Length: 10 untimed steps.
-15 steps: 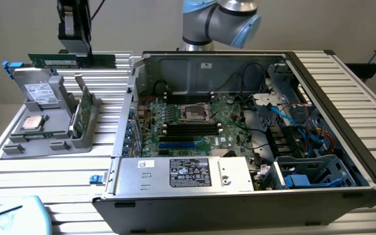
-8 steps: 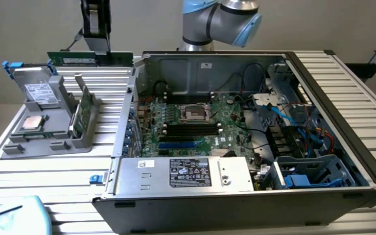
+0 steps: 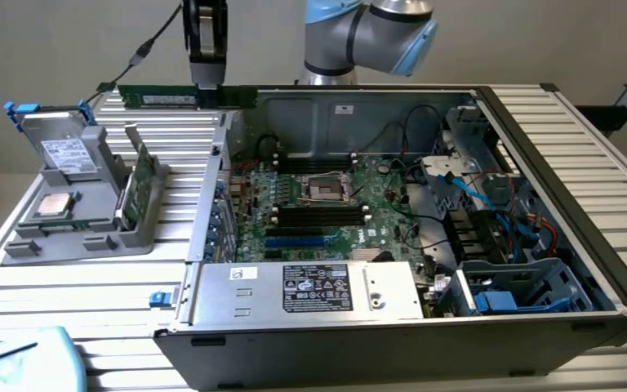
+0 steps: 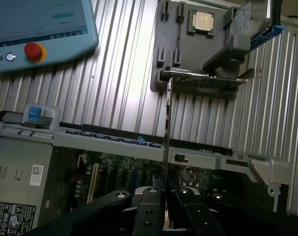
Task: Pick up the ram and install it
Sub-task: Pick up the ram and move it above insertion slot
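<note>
— Carrying the ram right now?

— Yes. Clamping narrow with the pincer on the ram's middle, holding it lengthwise, high over the rear rim of the open case and well above the motherboard. Showing edge-on in the wrist view.

— Handling it well how?

— Probably by gripping firmly without flexing, carrying level, holding the long edge parallel to the black slots, and steering clear of the case wall.

— Counting?

— Counting one ram in the pincer, two green boards standing in the gray holder on the surface, one hard drive, one processor chip. Not managing a slot count.
</note>
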### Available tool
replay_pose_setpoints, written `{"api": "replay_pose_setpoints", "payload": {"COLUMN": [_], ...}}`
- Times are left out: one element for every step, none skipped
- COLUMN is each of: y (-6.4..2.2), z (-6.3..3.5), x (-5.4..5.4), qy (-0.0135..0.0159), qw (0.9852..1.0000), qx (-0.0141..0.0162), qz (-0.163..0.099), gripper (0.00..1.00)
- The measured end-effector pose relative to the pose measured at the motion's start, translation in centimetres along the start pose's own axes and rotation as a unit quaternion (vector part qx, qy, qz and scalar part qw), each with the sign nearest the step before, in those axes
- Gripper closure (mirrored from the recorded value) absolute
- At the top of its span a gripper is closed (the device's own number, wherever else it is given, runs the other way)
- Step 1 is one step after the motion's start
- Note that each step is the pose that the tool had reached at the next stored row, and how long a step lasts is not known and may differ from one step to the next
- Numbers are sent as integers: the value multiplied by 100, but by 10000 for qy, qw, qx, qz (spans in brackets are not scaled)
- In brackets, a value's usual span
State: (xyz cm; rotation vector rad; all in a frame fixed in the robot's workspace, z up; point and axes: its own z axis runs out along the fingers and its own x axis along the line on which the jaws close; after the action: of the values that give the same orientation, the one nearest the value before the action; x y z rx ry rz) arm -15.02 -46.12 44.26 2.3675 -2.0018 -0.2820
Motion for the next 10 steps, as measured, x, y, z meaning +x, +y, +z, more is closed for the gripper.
{"api": "replay_pose_setpoints", "payload": {"y": [-45, -88, -132, -177, -221, -264, -311, -354, -399, -442], "z": [-7, -15, -22, -29, -36, -44, -51, -59, -66, -73], "x": [8, 16, 24, 33, 41, 49, 58, 67, 76, 84], "qy": [-9, -17, -26, -36, -45, -53, -61, -68, -75, -83], "qw": [10000, 10000, 10000, 10000, 10000, 10000, 10000, 10000, 10000, 10000], "qx": [1, 3, 4, 6, 7, 9, 10, 11, 12, 13], "qz": [-1, -2, -4, -5, -6, -8, -10, -11, -11, -13], "gripper": [85, 85, 85, 85, 85, 85, 85, 85, 85, 85]}}
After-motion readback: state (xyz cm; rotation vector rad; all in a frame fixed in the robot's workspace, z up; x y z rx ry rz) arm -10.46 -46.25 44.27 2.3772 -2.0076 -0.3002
